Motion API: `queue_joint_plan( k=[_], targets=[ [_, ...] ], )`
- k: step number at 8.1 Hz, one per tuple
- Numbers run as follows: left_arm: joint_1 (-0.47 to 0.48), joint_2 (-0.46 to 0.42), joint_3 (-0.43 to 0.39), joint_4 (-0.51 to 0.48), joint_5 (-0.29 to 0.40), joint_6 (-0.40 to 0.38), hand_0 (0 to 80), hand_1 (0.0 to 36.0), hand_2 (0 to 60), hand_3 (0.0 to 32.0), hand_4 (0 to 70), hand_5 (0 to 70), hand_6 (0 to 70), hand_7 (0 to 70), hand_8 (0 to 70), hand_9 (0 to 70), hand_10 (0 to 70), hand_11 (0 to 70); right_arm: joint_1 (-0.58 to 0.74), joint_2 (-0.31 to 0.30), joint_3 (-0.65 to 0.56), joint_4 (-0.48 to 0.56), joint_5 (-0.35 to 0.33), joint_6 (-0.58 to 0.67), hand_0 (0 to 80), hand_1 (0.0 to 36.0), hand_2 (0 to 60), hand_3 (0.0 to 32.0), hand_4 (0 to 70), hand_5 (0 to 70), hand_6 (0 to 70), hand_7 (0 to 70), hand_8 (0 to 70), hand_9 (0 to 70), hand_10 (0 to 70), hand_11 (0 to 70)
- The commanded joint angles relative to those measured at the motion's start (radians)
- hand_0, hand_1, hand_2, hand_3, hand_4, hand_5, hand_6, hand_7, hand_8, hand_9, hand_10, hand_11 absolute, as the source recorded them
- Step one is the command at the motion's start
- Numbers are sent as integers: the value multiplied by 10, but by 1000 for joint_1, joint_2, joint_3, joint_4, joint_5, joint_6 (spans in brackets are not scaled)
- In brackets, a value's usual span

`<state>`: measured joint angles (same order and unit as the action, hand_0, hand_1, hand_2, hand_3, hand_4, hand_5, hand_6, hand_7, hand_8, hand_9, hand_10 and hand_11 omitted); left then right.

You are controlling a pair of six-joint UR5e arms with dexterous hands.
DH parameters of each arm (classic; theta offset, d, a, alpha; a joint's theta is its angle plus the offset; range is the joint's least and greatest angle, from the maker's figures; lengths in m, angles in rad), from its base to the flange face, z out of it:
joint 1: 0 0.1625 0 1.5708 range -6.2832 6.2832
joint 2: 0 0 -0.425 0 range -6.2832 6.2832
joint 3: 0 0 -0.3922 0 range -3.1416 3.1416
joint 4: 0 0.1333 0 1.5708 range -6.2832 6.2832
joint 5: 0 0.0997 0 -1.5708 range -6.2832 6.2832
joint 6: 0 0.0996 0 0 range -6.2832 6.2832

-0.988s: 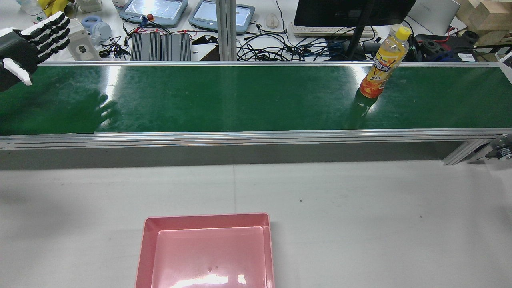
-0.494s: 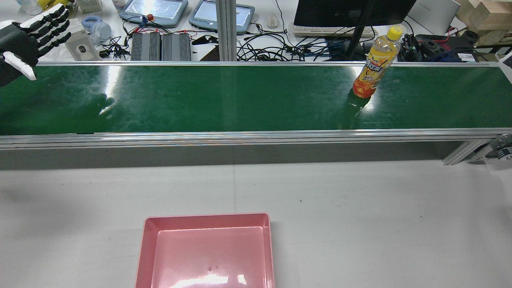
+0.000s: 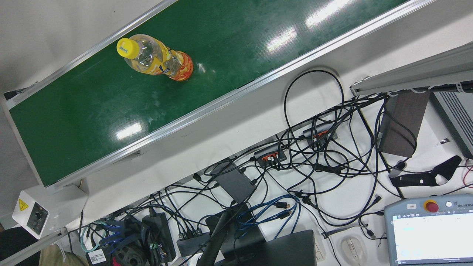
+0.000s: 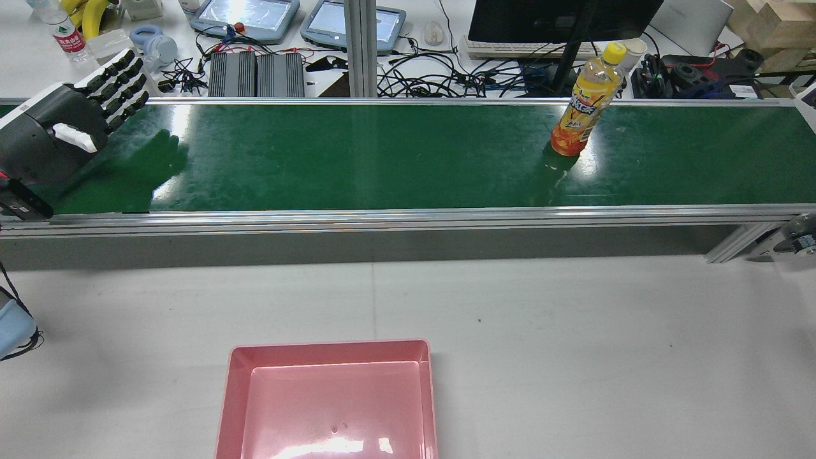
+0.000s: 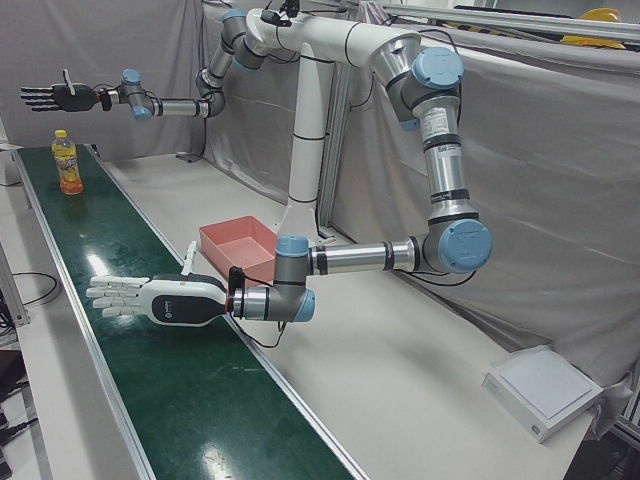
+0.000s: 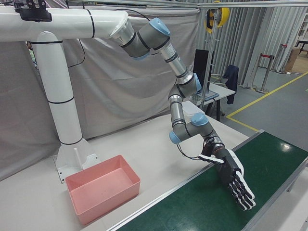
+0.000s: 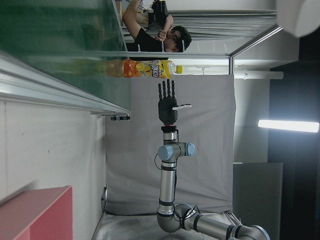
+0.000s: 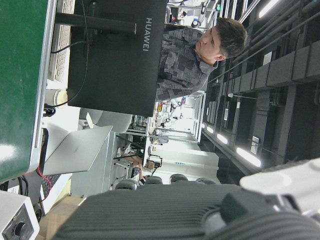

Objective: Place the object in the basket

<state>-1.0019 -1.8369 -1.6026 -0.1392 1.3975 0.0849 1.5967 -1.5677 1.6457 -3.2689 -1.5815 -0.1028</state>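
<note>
Here the orange-drink bottle (image 4: 585, 101) stands upright on the green conveyor belt (image 4: 382, 159), toward the belt's right end in the rear view, at about two o'clock from the pink basket (image 4: 328, 401). The basket sits on the white table (image 4: 574, 357) on the near side of the belt, with nothing in it.

The left hand (image 4: 60, 131) hovers low over the belt's left end, at about ten o'clock from the basket, flat, fingers (image 4: 118, 83) straight and spread apart, holding nothing. In the left-front view the right hand (image 5: 55, 96) hangs in the air beyond the bottle (image 5: 66, 162), also stretched flat with fingers apart and nothing in its grasp.

Beyond the belt, at twelve o'clock, a desk carries a monitor (image 4: 561, 19), cables (image 4: 440, 76) and two teach pendants (image 4: 245, 16).
</note>
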Motion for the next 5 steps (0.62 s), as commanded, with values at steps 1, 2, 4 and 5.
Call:
queue_joint_plan(
  k=[1,2,4,5],
  targets=[
    [-67,-1,-100,105,-15,70,621,65,0,18,54,0,0,0,0,0,0,0,0,1,0,0,0,0,0,0,0,0,0,0,0,0,0,0,0,0],
    [-93,2,-129,128,-6,73,611,61,0,16,55,0,0,0,0,0,0,0,0,0,0,0,0,0,0,0,0,0,0,0,0,0,0,0,0,0],
    [-90,1,-138,187,-2,149,600,56,0,16,57,0,0,0,0,0,0,0,0,0,-1,0,0,0,0,0,0,0,0,0,0,0,0,0,0,0],
    [-89,1,-138,187,-2,157,587,52,0,12,58,0,0,0,0,0,0,0,0,0,0,0,0,0,0,0,0,0,0,0,0,0,0,0,0,0]
  ],
)
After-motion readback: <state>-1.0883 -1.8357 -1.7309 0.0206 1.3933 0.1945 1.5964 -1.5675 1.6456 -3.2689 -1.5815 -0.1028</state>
